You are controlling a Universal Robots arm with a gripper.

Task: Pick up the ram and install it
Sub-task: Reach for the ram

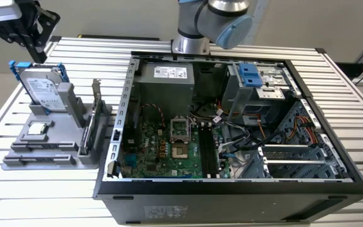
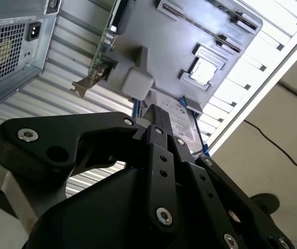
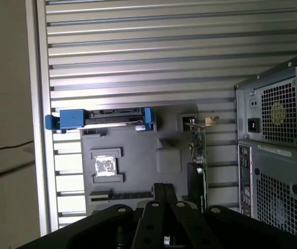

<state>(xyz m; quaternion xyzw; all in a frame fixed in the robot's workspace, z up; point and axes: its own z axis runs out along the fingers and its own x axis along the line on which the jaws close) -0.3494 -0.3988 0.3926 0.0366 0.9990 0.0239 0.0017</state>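
The gripper (image 1: 36, 52) hangs above the hard drive (image 1: 43, 90) at the exterior view's left. Its fingers (image 3: 160, 194) are pressed together, grasping nothing. The ram (image 3: 130, 195) lies on edge in a long slot of the grey holder (image 1: 17, 163), just beside the processor chip (image 3: 106, 166) and apart from the open computer case (image 1: 232, 189).

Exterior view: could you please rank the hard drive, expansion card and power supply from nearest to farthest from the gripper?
1. Hard drive, standing below the gripper.
2. Expansion card, toward the exterior view's left.
3. Power supply, inside the case.
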